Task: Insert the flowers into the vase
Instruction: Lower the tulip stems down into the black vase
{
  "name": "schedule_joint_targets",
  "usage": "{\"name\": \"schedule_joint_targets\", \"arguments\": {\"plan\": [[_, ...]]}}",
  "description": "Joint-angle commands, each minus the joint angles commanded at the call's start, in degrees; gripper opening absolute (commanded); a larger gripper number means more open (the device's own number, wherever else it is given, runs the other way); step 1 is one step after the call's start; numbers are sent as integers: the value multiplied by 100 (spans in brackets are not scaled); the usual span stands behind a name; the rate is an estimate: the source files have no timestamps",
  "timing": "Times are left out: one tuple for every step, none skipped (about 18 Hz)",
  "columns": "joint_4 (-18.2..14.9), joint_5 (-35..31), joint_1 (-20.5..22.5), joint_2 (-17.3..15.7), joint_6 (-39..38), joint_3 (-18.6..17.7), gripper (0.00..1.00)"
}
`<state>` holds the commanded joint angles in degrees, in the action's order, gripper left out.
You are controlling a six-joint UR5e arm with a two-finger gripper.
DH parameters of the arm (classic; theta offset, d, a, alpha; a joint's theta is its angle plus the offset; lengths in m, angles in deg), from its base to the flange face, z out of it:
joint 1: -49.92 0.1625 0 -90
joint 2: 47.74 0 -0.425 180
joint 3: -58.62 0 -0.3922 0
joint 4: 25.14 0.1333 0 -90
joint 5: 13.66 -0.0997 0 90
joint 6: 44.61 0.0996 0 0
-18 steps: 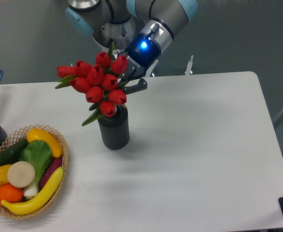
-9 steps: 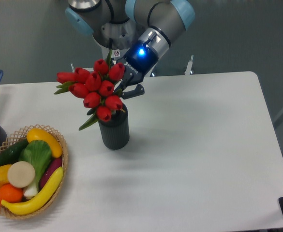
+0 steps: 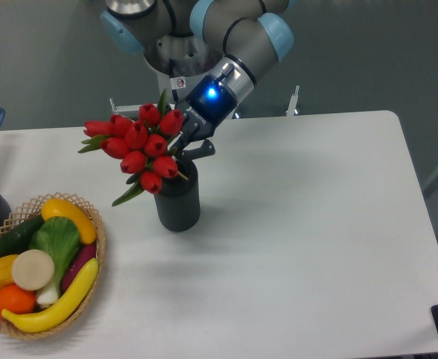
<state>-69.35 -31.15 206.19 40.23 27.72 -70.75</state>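
One white table (image 3: 301,224) carries one woven basket (image 3: 91,288) of produce at the left and one dark ribbed vase (image 3: 178,203). About nine red flowers (image 3: 138,142), one bunch, lean left over the vase mouth, gripped by the fingers (image 3: 191,139) closed on their stems.

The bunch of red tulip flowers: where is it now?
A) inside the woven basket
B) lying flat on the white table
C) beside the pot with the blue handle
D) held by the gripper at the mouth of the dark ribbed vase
D: the bunch of red tulip flowers leans leftwards at the gripper, directly above the mouth of the dark ribbed cylindrical vase.
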Motion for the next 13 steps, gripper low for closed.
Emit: {"name": "schedule_joint_targets", "arguments": {"plan": [[35,-9,0,18,0,0,4],[35,-9,0,27,0,-9,4],[35,-9,0,53,35,-9,5],[35,-9,0,71,114,-9,6],[27,-18,0,106,210,-18,8],[35,-18,0,141,272,-18,10],[27,-26,0,158,299,-18,10],[35,-26,0,159,299,-18,11],[27,-26,0,167,299,-18,12],[26,-35,9,167,325,-26,15],[35,-44,26,167,334,-61,15],[27,-44,35,150,343,-88,16],[26,-44,44,150,343,-97,16]]}}
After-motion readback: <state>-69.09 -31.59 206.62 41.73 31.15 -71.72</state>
